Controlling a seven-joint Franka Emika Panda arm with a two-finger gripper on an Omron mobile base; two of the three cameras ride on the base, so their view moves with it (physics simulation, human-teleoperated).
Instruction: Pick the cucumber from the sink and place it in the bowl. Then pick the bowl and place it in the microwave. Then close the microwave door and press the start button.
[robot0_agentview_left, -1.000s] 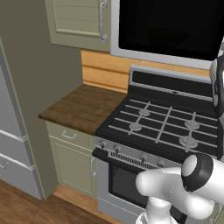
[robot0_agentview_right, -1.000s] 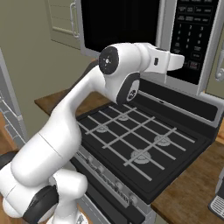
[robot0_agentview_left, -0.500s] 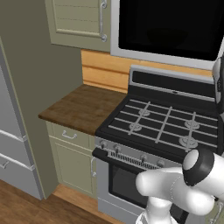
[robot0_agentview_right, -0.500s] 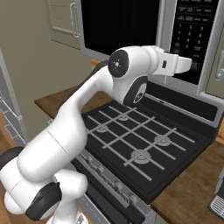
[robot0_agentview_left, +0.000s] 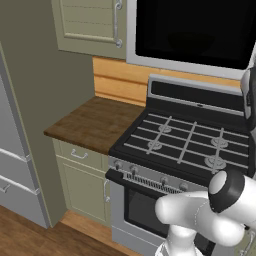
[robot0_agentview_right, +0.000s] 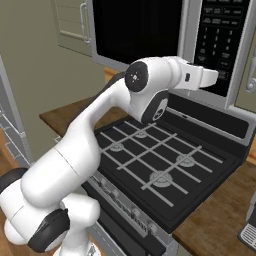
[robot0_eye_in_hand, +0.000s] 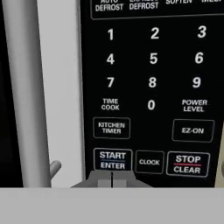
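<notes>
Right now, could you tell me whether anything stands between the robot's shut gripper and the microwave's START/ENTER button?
Nothing visible does. In the hand view the shut gripper sits directly under the white-lettered START/ENTER button on the black keypad panel, with no object between them.

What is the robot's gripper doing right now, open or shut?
Gripper: shut, holding nothing, its tips together right below the START/ENTER button on the black keypad of the silver-grey microwave.
</notes>
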